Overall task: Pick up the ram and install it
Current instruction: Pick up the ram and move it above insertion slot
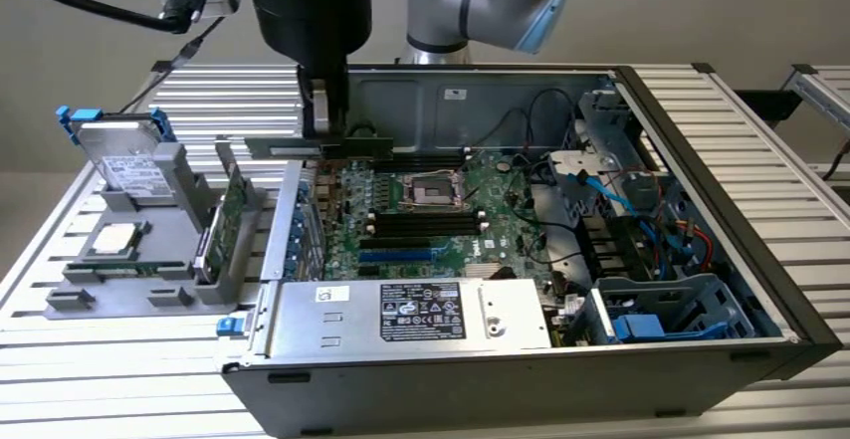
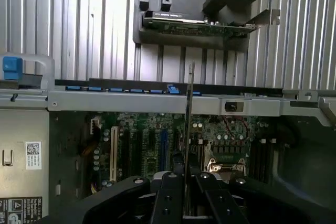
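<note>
RAM stick [image 1: 318,145] is hanging level in the upper left of the exterior view's frame. It is being gripped near its middle, above the rear left rim of the open computer case [image 1: 743,290] and clear of the motherboard [image 1: 412,215] below it. The gripper [image 1: 326,132] is reaching straight down from the black wrist. Its fingers [image 2: 170,198] are clenching the RAM stick [image 2: 189,119] between them. In the wrist view the stick is showing edge-on, a thin line running out from the gripper [image 2: 188,195] and crossing the grey case rim [image 2: 157,100].

The memory slots [image 1: 425,222], black ones with blue ones just beside them, are lying near the middle of the exterior frame. They are sitting close to the processor socket [image 1: 436,190] and apart from the stick.

At the exterior view's left, a grey holder [image 1: 74,305] is resting on the slatted metal counter [image 1: 80,379]. It is carrying a silver hard drive [image 1: 133,170] with blue clips, a loose processor chip [image 1: 117,240] and a green expansion card [image 1: 234,210] standing on edge. In the wrist view that expansion card [image 2: 199,24] is sitting in its holder beyond the case rim, on the counter [image 2: 94,24]. A power supply [image 1: 412,310] with labels is lying in the lower middle of the exterior frame, inside the case's near wall.
</note>
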`<state>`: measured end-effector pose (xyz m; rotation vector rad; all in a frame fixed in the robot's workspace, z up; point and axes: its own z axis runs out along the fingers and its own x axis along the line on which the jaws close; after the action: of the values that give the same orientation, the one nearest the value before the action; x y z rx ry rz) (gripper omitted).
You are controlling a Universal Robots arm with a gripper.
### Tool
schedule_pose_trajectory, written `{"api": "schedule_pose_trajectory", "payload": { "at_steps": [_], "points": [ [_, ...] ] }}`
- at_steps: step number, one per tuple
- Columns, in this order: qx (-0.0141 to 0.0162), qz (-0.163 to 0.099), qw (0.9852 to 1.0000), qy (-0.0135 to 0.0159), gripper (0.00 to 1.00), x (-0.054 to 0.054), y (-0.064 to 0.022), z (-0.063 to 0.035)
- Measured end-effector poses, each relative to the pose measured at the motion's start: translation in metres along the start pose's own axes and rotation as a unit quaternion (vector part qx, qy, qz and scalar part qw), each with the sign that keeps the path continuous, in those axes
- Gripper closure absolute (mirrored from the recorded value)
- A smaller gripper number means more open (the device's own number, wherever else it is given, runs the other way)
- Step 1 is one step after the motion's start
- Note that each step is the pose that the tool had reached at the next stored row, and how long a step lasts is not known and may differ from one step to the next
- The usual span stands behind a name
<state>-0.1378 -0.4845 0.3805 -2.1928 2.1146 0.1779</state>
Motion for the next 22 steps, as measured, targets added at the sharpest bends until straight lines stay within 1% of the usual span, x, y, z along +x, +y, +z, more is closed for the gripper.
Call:
{"api": "schedule_pose_trajectory", "payload": {
  "at_steps": [1,4,8,10,13,16,20,22],
  "points": [
    [0.0,0.0,1.0,0.0005,0.86,-0.001,-0.0039,0.0],
    [-0.0001,0.0,1.0,0.0033,0.86,-0.004,-0.0144,0.0004],
    [-0.0002,0.0,1.0,0.0078,0.86,-0.01,-0.0275,0.0016],
    [-0.0003,0.0,0.9999,0.0108,0.86,-0.013,-0.0334,0.0025],
    [-0.0005,0.0,0.9999,0.0171,0.86,-0.016,-0.0429,0.0038],
    [-0.0006,0.0,0.9997,0.0226,0.86,-0.019,-0.0525,0.0051],
    [-0.0006,0.001,0.9996,0.0289,0.86,-0.023,-0.0641,0.0075],
    [-0.0006,0.001,0.9995,0.0315,0.86,-0.026,-0.0689,0.0095]
  ]
}}
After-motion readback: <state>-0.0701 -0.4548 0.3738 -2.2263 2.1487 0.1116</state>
